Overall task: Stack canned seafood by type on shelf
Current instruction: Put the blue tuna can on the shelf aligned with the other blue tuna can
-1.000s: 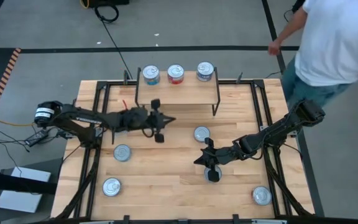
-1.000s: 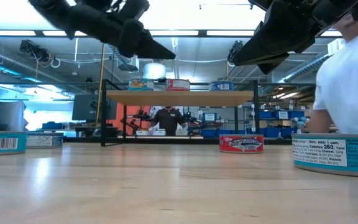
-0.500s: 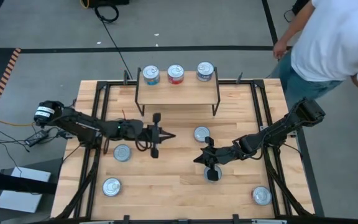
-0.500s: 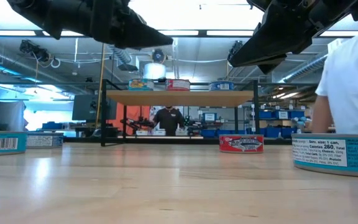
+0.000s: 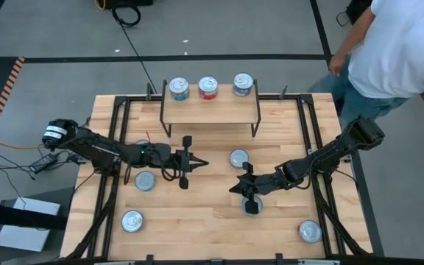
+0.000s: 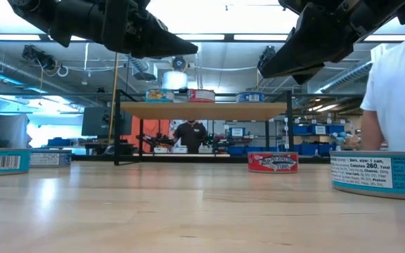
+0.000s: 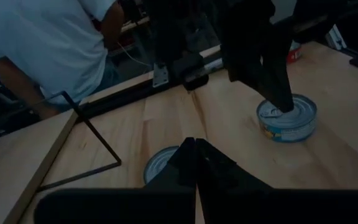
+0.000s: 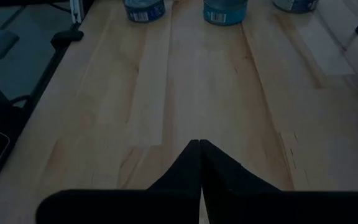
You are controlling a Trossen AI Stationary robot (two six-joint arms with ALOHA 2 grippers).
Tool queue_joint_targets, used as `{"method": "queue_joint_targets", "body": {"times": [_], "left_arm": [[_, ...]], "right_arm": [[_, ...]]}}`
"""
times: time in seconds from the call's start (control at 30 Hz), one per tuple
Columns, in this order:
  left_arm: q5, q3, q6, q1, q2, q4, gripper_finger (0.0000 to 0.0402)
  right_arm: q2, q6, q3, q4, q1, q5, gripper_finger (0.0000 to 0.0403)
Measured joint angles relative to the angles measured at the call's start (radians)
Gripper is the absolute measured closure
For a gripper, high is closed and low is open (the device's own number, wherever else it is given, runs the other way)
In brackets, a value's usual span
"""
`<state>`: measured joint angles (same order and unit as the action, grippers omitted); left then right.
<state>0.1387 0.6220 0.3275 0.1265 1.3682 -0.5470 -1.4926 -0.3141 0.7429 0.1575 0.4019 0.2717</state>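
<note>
A person in a white shirt (image 5: 400,44) and jeans stands at the far right corner of the wooden table (image 5: 212,221). The grey floor (image 5: 65,81) carries black tape lines (image 5: 197,57), and a black cable (image 5: 135,44) runs across it toward the table.

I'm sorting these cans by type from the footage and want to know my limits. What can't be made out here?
- Can under the right tool: in the high view the arm covers most of that can.
- Loose cans, such as the one beside the left tool: the high view shows only lids, no side labels.
- Three cans on the shelf: label print too small in the low view.
- Person: cut off by the high view's edge.
</note>
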Motion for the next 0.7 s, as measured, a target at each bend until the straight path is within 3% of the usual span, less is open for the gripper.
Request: {"method": "queue_joint_targets", "body": {"times": [0.7], "left_arm": [[0.018,0.000,-0.016,-0.009,0.000,0.029,0.0394]], "right_arm": [[-0.058,0.006,0.000,0.025,-0.004,0.008,0.0390]]}}
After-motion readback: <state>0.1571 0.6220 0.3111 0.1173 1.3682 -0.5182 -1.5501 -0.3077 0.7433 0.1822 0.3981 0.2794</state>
